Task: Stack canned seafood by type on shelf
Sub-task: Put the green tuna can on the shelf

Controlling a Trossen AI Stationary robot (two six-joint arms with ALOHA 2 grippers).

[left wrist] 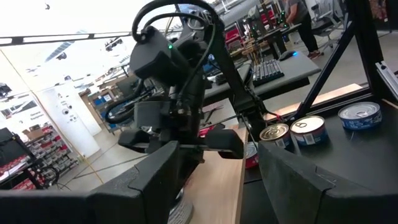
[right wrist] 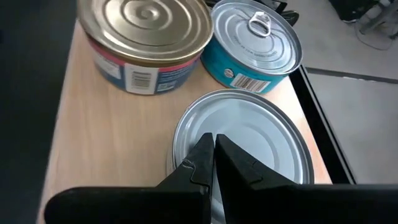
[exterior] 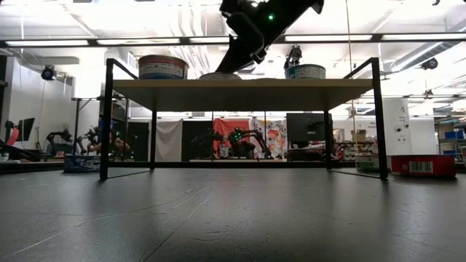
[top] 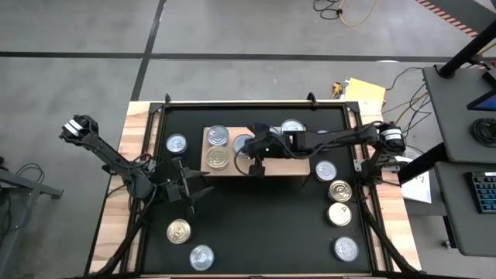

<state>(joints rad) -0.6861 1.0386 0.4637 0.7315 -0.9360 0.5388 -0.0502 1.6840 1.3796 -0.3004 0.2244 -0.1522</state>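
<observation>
Right gripper (top: 256, 167) is out over the shelf (top: 283, 165), a flat light-wood rectangular board raised on thin black legs at the back-middle of the black tabletop mat (top: 256, 225). Its two dark fingers are pressed together with nothing between them, tips (right wrist: 208, 163) just above a plain silver-lidded round tin (right wrist: 249, 146) sitting on the board; contact cannot be judged.

Just beside that tin on the board are a gold-lidded round tin with a red and blue side label (right wrist: 146, 37) and a teal-sided round tin with a silver pull-tab lid (right wrist: 255, 43), the two touching or nearly so. High view shows one more silver-topped tin (top: 293, 126) at the board's far edge, behind the right arm.

Left gripper (top: 188, 188) hangs above the mat, just off the shelf's near left corner, fingers apart and holding nothing.

The rest of the short round metal tins are loose on the mat:
- one silver (top: 176, 143), left of the shelf
- one gold (top: 178, 231) and one silver (top: 201, 256), near left
- on the right, a row running toward the near edge: silver (top: 325, 170), gold (top: 339, 190), pale (top: 339, 214), silver (top: 346, 249)
</observation>
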